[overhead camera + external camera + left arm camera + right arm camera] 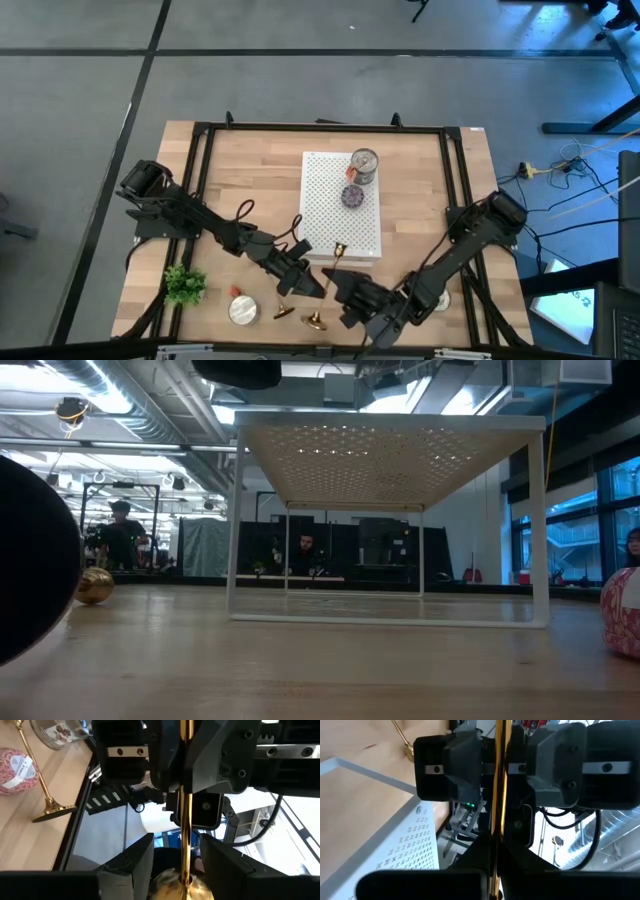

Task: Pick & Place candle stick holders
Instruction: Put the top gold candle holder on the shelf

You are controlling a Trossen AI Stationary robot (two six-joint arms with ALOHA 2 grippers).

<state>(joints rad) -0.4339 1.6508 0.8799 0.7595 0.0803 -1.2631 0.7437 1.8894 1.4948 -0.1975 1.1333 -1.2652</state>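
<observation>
Here the candle stick holder [496,795] sits gripped in the right jaws, the left jaws parted around it.

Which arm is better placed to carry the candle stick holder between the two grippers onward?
Right. The right gripper is shut on the candle stick holder at its stem; the left gripper has its fingers apart from it.

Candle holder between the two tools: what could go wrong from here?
1. Only the right tool clamps the candle holder, and it does so on the thin stem, so it might swivel or slip.
2. The left tool is open, with its fingers close beside the stem. Pulling back crookedly could knock it loose.
</observation>
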